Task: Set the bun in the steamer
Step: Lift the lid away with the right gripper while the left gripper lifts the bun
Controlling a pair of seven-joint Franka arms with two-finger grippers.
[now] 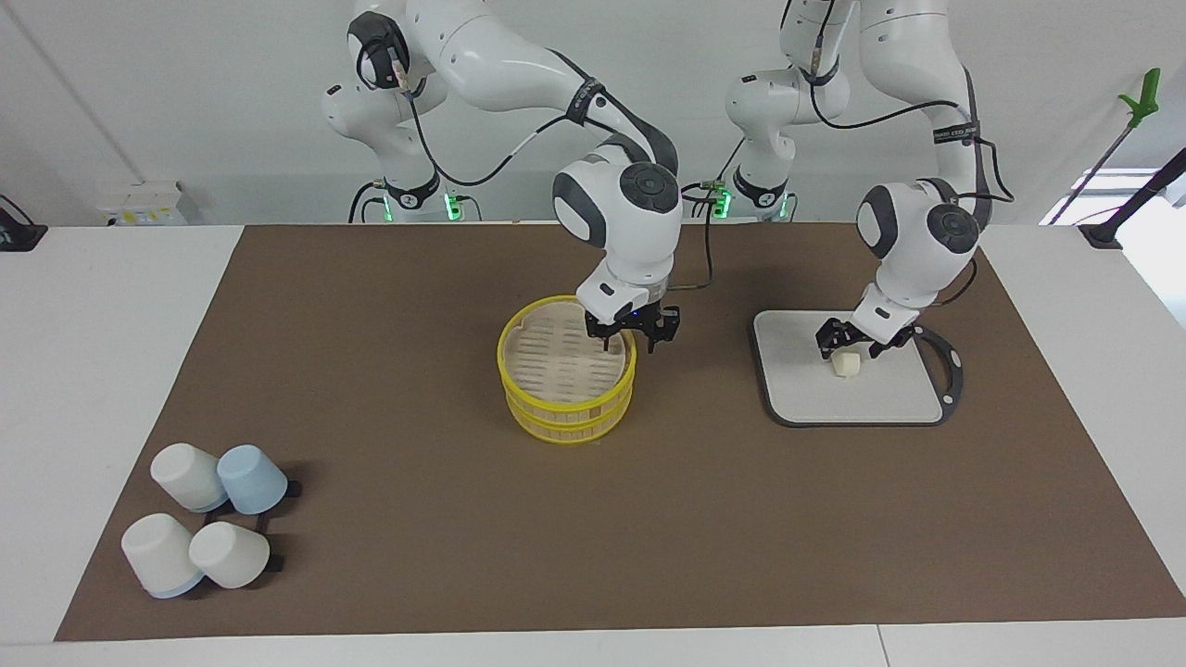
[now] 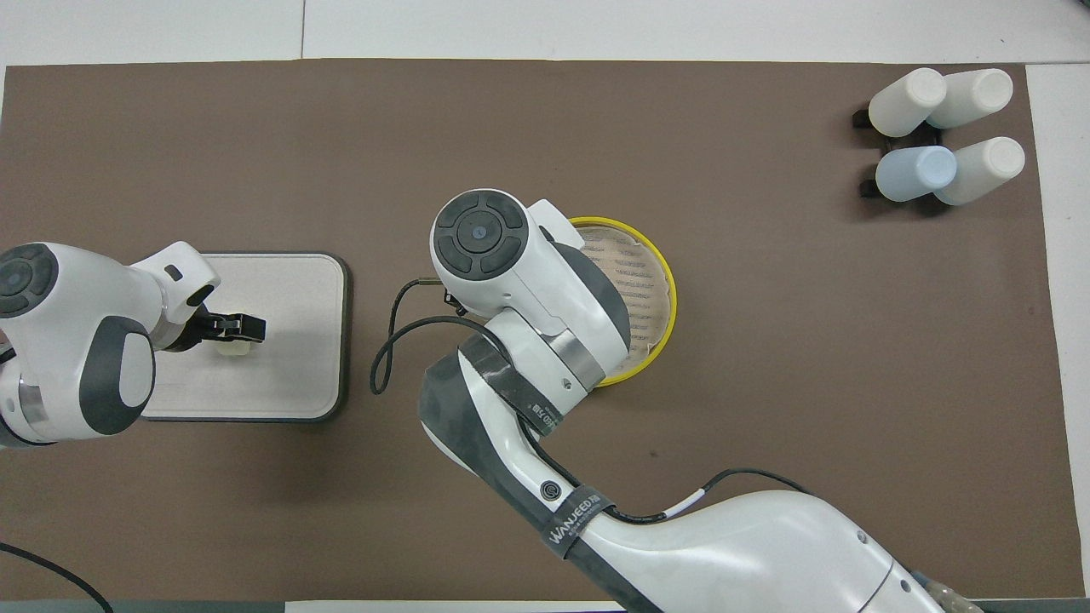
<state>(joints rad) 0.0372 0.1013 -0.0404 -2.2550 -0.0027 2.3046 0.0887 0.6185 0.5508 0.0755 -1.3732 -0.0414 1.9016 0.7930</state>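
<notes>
Bun (image 1: pixel 846 365) lies near the middle of a grey board (image 1: pixel 889 400), toward the left arm's end of the tabletop (image 1: pixel 120 306). Read as a dial on the facing view centred on the steamer (image 1: pixel 567 419), the board sits at 3 o'clock, well apart from it, on the brown mat (image 1: pixel 417 556).

The left tool (image 1: pixel 850 348) is down over the bun. Its fingertips stand apart, one on each side of the lump, and its jaws are open rather than pressed in. In the overhead view it covers most of the bun.

The right tool (image 1: pixel 630 343) is at the steamer's top rim, at about 2 o'clock on that dial. One finger is inside the basket over the pale slatted floor and the other is outside the yellow wall. The fingertips are visibly apart, so it is open astride the rim. The steamer's two tiers are stacked, and nothing lies on the visible slats.

Four upturned cups (image 1: pixel 208 528), three white and one pale blue, cluster at 8 o'clock from the steamer, toward the right arm's end.
</notes>
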